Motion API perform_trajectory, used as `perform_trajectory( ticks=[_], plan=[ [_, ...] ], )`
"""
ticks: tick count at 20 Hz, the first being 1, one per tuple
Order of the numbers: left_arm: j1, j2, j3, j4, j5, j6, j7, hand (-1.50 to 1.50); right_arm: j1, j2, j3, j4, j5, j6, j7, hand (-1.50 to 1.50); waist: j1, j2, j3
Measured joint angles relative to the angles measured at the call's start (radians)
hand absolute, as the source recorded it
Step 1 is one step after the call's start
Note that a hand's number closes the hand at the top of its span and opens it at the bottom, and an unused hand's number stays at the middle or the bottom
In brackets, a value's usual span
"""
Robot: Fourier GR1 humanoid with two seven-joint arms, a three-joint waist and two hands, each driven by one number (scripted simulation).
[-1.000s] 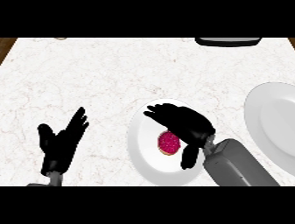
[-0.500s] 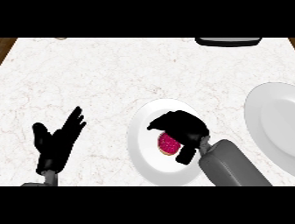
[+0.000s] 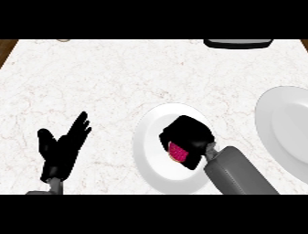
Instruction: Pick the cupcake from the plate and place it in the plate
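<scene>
Two plates, right hand (image 3: 187,137) curled round one cupcake (image 3: 177,151) (pink), left hand (image 3: 61,148) spread wide

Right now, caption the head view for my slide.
Right hand curled around the pink cupcake on the near plate; left hand rests open.

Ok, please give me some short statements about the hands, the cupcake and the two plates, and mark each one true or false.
1. The right hand is curled around the cupcake. True.
2. The cupcake is over the large plate at the right. False: it is over the near plate.
3. The left hand holds a plate. False: it rests open, holding nothing.
4. The large plate has nothing on it. True.
</scene>
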Motion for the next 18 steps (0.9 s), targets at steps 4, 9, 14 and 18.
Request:
perform_trajectory(
  ticks=[4, 9, 14, 18],
  plan=[
    [0.007, -0.006, -0.001, 0.0, -0.012, 0.002, -0.013, 0.0, 0.016, 0.016, -0.041, -0.048, -0.014, -0.067, -0.043, 1.5, -0.003, 0.0, 0.001],
    [0.027, -0.001, 0.016, -0.019, -0.005, 0.01, -0.01, 0.0, 0.002, 0.082, -0.273, -0.021, 0.011, -0.255, 0.236, 1.5, -0.035, 0.002, 0.002],
    [0.049, 0.003, 0.028, -0.038, -0.003, 0.02, -0.008, 0.0, -0.033, 0.092, -0.484, -0.016, 0.107, -0.456, 0.563, 1.5, -0.067, 0.0, -0.001],
    [0.043, 0.005, 0.024, -0.044, -0.003, 0.014, -0.01, 0.0, -0.099, 0.113, -0.596, -0.022, 0.242, -0.625, 0.825, 1.5, -0.044, 0.005, -0.005]
  ],
)
